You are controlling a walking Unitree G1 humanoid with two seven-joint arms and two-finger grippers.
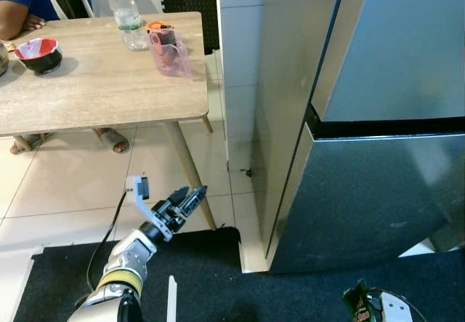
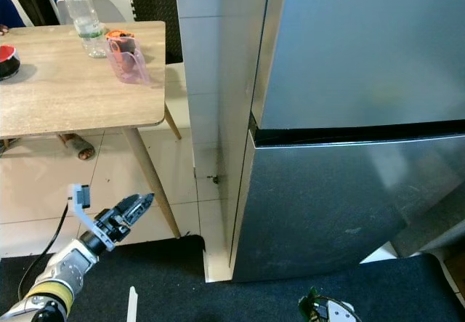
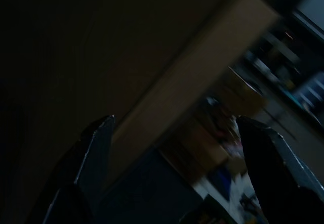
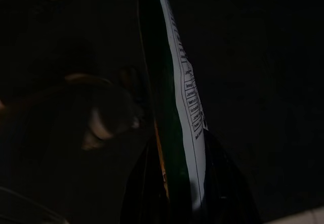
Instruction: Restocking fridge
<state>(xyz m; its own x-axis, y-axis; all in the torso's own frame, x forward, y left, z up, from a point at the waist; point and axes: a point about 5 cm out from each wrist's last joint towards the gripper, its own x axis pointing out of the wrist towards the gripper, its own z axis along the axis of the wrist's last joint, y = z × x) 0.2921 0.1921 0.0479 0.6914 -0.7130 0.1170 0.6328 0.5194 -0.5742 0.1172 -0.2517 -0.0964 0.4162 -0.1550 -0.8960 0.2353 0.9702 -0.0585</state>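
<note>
The steel fridge (image 1: 363,118) stands at the right with both doors closed. My left gripper (image 1: 190,195) is raised low at the left, in front of the table leg and pointing toward the fridge's side; the left wrist view shows its two fingers (image 3: 96,153) spread apart with nothing between them. My right gripper (image 4: 174,183) hangs low at the bottom right, shut on a green and white packet (image 4: 177,97). A green corner of that packet (image 1: 356,299) shows at the bottom edge of the left eye view.
A wooden table (image 1: 94,89) stands to the left with a clear bottle (image 1: 125,9), a pink jug (image 1: 168,49) and a red bowl (image 1: 40,53). A person's arm (image 1: 18,17) rests at its far corner. A dark mat (image 1: 218,278) covers the floor before the fridge.
</note>
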